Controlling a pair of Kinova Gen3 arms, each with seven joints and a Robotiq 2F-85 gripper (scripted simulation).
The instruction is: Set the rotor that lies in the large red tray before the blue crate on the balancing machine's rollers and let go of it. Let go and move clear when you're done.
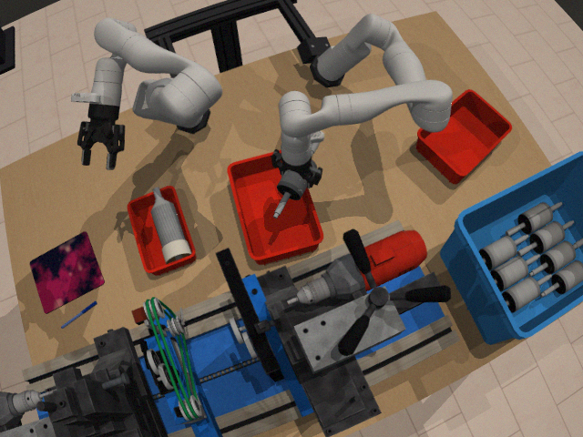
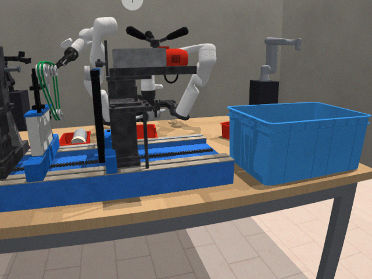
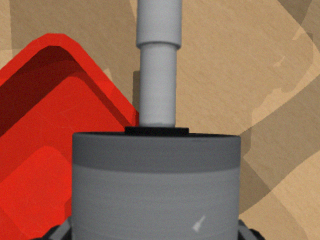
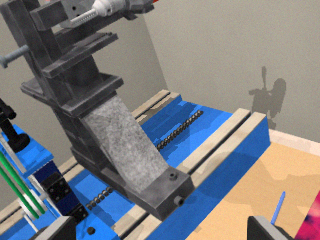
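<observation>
The grey rotor [image 1: 291,187] [image 3: 157,195], with a stepped shaft, hangs tilted above the middle large red tray [image 1: 237,205] [image 3: 95,75], its shaft toward the machine. My left gripper [image 1: 295,177] [image 3: 156,232] is shut on the rotor's body. In the exterior view the machine partly hides both. My right gripper [image 1: 98,160] [image 2: 60,63] [image 4: 160,229] is open and empty, raised at the far left in the top view. The balancing machine [image 1: 220,345] [image 2: 168,180] [image 4: 220,170] has green belts and pale wheels [image 1: 153,361] [image 1: 249,345] between dark uprights. No rotor shows on it.
The blue crate [image 1: 480,300] [image 2: 300,150] holds several rotors. Another red tray [image 1: 465,141] is at the right; a small one [image 1: 139,235] holds a ribbed grey cylinder [image 1: 167,223]. A tall black bar [image 1: 247,310] and black-handled drill unit [image 1: 379,297] rise above the machine.
</observation>
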